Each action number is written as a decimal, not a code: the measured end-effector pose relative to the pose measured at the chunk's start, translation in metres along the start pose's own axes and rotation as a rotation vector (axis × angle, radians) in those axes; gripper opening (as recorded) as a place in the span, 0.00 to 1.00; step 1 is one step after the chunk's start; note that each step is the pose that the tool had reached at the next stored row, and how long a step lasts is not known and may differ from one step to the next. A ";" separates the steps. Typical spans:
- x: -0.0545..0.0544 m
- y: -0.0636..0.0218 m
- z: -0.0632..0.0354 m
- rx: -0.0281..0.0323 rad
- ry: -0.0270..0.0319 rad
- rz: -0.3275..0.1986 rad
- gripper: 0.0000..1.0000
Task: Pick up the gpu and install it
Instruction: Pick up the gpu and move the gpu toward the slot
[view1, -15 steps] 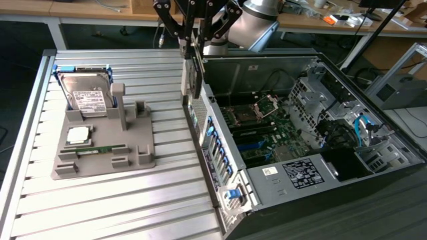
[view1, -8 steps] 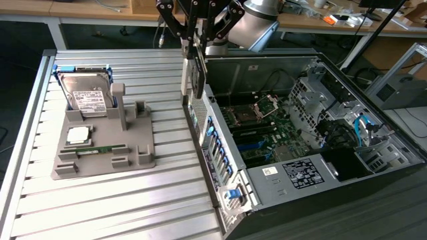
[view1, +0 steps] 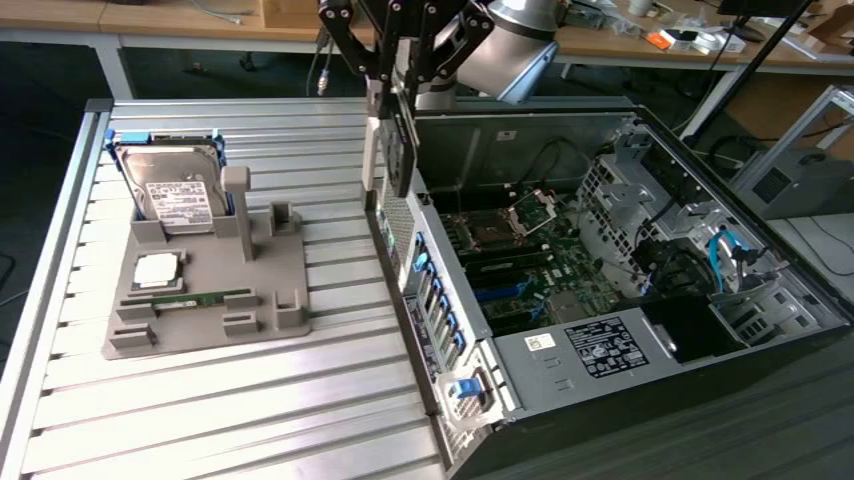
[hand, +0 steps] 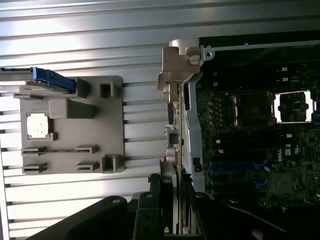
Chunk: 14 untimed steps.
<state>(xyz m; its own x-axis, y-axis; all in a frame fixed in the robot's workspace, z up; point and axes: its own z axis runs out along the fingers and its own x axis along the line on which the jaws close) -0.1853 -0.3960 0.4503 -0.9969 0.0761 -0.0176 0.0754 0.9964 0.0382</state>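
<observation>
Grey plastic fixture (view1: 274, 320) is lying on the ribbed metal surface (view1: 200, 420) toward the edge at the exterior view's left. It is carrying a hard drive (view1: 171, 195) propped upright at its far end, and a square processor chip (view1: 158, 268) and a green memory stick (view1: 200, 297) lying flat nearer. Past it, the gripper (view1: 400, 80) is clamping the gpu (view1: 398, 150) by its upper edge. The card is hanging vertically in the air at the far corner of the open computer case (view1: 521, 150), with its silver bracket at its far end. Whether it is touching the case, I cannot tell. The case is occupying the surface's edge at the exterior view's right, its motherboard (view1: 534, 260) lying exposed.
</observation>
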 end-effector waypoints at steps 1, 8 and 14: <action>-0.001 0.0000 0.0000 0.0000 0.0000 0.000 0.27; -0.005 -0.0001 0.0004 0.0001 0.0000 0.000 0.27; -0.008 -0.0002 0.0007 0.0001 0.0000 0.000 0.27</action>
<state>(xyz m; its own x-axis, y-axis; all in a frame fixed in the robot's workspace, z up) -0.1769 -0.3968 0.4497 -0.9969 0.0762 -0.0176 0.0754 0.9964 0.0381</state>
